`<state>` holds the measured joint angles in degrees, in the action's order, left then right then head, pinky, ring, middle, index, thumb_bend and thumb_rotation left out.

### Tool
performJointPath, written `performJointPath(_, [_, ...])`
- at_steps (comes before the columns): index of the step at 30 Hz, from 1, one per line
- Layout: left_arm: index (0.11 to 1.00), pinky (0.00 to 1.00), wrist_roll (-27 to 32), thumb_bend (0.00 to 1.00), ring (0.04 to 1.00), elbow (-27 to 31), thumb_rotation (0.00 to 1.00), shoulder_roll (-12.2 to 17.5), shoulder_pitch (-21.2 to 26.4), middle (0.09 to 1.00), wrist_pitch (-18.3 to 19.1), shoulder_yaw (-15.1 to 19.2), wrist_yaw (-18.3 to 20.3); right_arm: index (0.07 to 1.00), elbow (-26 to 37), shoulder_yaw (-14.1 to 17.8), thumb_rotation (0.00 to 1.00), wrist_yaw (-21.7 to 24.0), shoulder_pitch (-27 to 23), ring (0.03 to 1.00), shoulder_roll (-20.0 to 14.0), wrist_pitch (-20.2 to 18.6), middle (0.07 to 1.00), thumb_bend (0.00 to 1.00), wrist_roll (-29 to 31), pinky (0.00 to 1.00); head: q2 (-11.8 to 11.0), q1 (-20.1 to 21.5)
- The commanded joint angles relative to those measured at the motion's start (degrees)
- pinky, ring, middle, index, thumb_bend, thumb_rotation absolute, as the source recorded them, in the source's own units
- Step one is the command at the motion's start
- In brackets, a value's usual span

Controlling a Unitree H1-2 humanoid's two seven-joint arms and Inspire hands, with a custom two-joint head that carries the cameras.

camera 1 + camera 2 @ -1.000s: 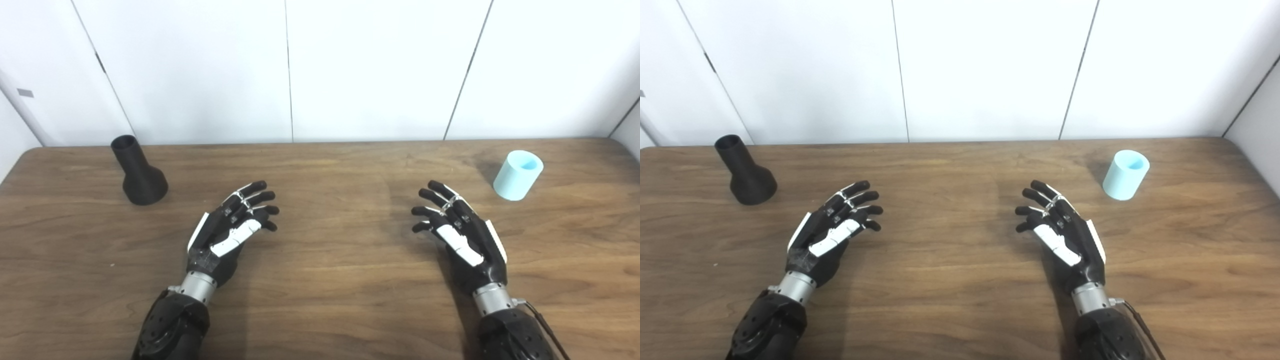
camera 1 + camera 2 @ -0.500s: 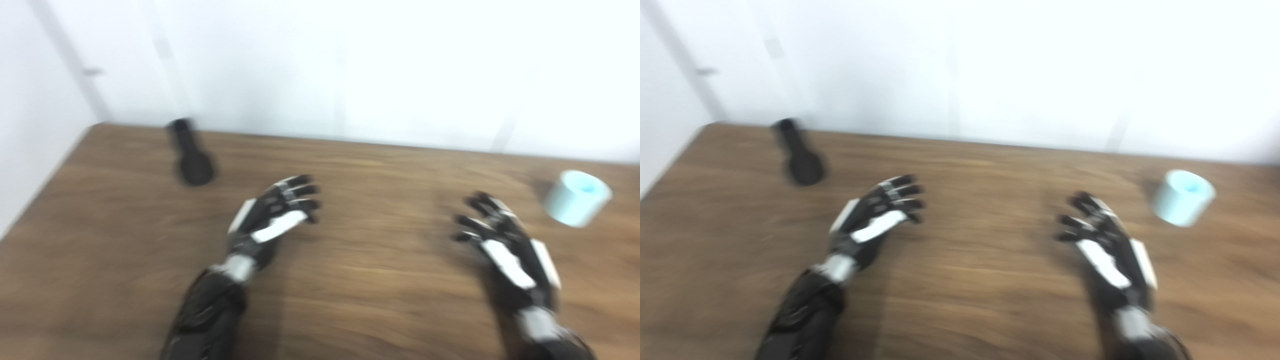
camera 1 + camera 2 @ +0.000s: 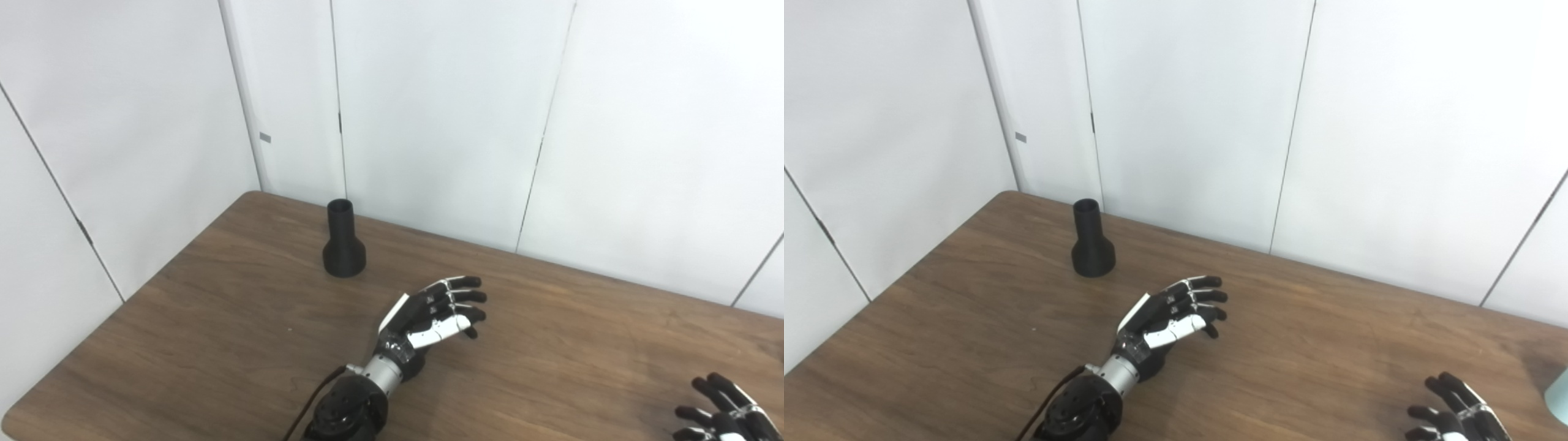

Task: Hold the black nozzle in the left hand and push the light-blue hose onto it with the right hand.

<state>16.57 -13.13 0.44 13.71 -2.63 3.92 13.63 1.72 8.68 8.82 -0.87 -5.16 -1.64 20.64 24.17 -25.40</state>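
Left robot hand [image 3: 438,309] is empty, fingers spread and slightly curled, hovering just over the surface [image 3: 214,318], palm facing inward. Right robot hand [image 3: 1454,410] is only partly in frame at the bottom right corner; visible fingers are apart and hold nothing. Compared with a second ago, the whole picture has swung left, so that is the head camera turning, not the things moving. Both hands keep roughly the same open pose as before; neither has closed on anything. Black nozzle [image 3: 343,242] stands upright on its wide base, narrow end up, near the far left corner of the surface by the wall [image 3: 429,122], apart from the left robot hand and beyond it to the left. The nozzle now sits near the middle of the picture, so my read is the robot is looking at it ahead of a left-hand reach. No grasp started, task basically at zero.

View difference: the right eye view catches a sliver of the light-blue hose [image 3: 1560,392] at the right edge, just beyond the right robot hand. The left eye view cuts the hose off completely and shows less of the right robot hand.
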Motion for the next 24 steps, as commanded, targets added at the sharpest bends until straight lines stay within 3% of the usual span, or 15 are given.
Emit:
performJointPath(1, [0.706, 0.48, -0.9, 0.67, 0.608, -2.4, 0.13, -2.5, -4.3, 0.679, -1.5, -0.8, -1.0, 0.689, 0.9, 0.2, 0.38, -0.4, -0.1, 0.539, -0.1, -0.5, 0.712, 0.68, 0.1, 0.36, 0.1, 0.1])
performJointPath(9, [0.698, 0.54, -6.3, 0.66, 0.636, 5.0, 0.14, 0.8, -5.1, 0.679, -4.2, 1.8, -6.7, 0.662, 0.4, 0.3, 0.4, -0.2, -0.4, 0.527, -0.2, -0.4, 0.698, 0.77, 0.4, 0.35, 0.3, -0.2])
performJointPath(14, [0.693, 0.35, -7.6, 0.62, 0.593, 8.3, 0.04, 3.8, -5.6, 0.678, -1.6, 4.5, -9.7, 0.648, -0.6, 0.5, 0.4, 0.0, -0.9, 0.506, -0.2, 0.1, 0.684, 0.8, 0.5, 0.35, 0.0, -0.5])
performJointPath(18, [0.701, 0.4, -11.0, 0.64, 0.603, 9.4, 0.07, 6.2, -5.6, 0.684, -1.6, 5.7, -12.6, 0.654, -1.2, 0.5, 0.4, 0.1, -1.3, 0.503, -0.4, 0.3, 0.688, 0.81, 0.3, 0.35, -0.1, -0.6])
performJointPath(20, [0.711, 0.5, -13.2, 0.63, 0.615, 10.3, 0.07, 7.0, -5.5, 0.686, -1.6, 6.4, -14.7, 0.647, -1.7, 0.5, 0.41, 0.3, -1.6, 0.495, -0.5, 0.6, 0.68, 0.83, 0.0, 0.35, -0.2, -0.6])
performJointPath(22, [0.715, 0.53, -15.0, 0.63, 0.62, 10.5, 0.07, 7.5, -5.0, 0.689, -2.5, 6.9, -16.6, 0.643, -2.2, 0.5, 0.42, 0.5, -1.9, 0.491, -0.6, 0.8, 0.677, 0.83, 0.2, 0.35, -0.4, -0.8])
performJointPath(24, [0.713, 0.49, -17.8, 0.62, 0.588, 10.4, 0.04, 7.8, -4.4, 0.68, -4.5, 7.5, -19.4, 0.636, -2.6, 0.6, 0.41, 0.6, -2.3, 0.485, -0.6, 0.7, 0.673, 0.84, 0.5, 0.34, -0.5, -0.9])
